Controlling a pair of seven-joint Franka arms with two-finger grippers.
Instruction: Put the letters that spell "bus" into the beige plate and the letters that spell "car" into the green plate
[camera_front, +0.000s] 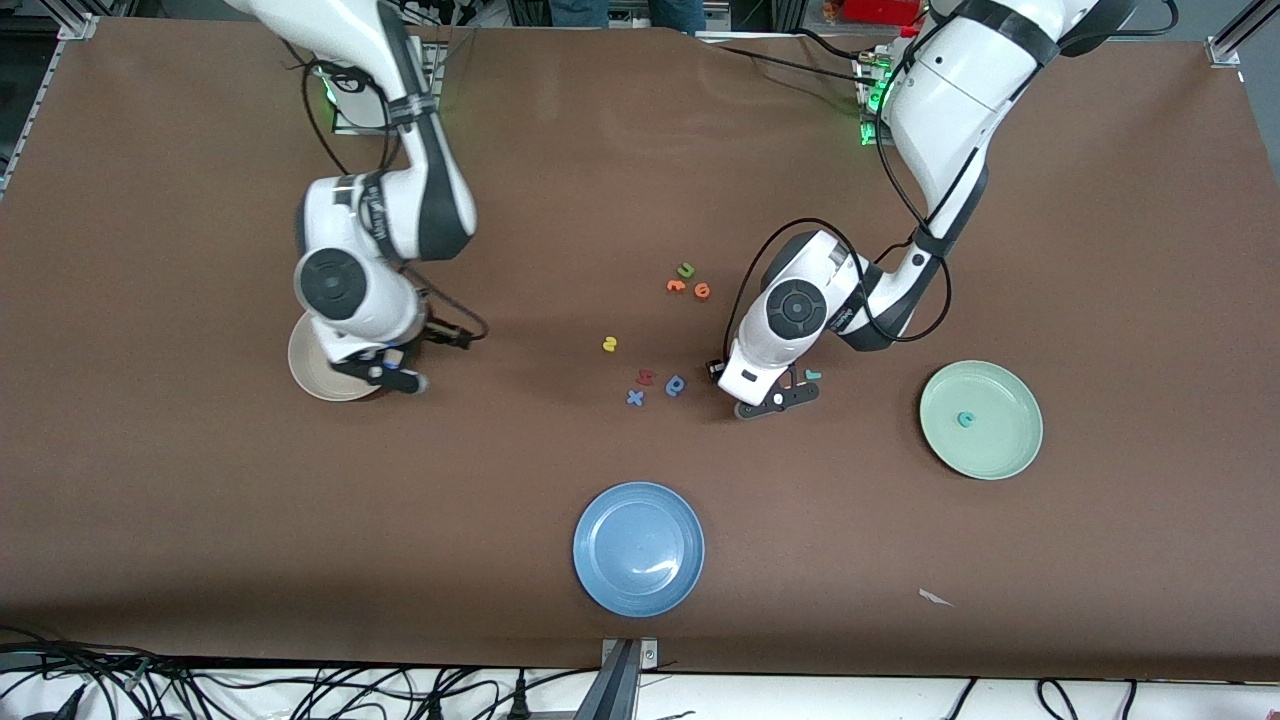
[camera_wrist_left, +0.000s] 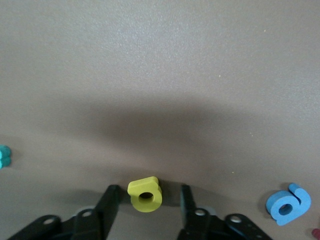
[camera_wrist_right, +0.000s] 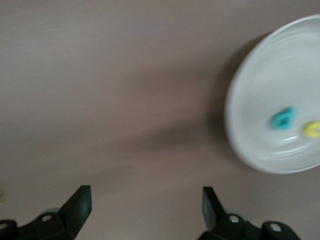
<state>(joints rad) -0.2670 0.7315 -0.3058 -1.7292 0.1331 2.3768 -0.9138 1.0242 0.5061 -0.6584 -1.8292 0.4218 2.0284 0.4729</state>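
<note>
My left gripper (camera_front: 780, 398) is down at the table, open, its fingers (camera_wrist_left: 109, 202) standing on either side of a yellow "a" (camera_wrist_left: 145, 195) with a gap on each side. A teal letter (camera_front: 812, 375) lies just beside that gripper. The green plate (camera_front: 1000, 445) holds a teal "c" (camera_front: 965, 419). My right gripper (camera_front: 400, 380) is open and holds nothing, beside the beige plate (camera_front: 305, 370). The beige plate (camera_wrist_right: 265, 85) holds a teal letter (camera_wrist_right: 283, 119) and a yellow letter (camera_wrist_right: 313, 130). Another yellow letter (camera_front: 609, 344) lies mid-table.
A blue plate (camera_front: 638, 548) sits near the front edge. A green "u" (camera_front: 686, 269) and two orange letters (camera_front: 676, 286) lie farther back. A red letter (camera_front: 646, 377), a blue looped letter (camera_front: 675, 386) and a blue "x" (camera_front: 635, 398) lie beside my left gripper.
</note>
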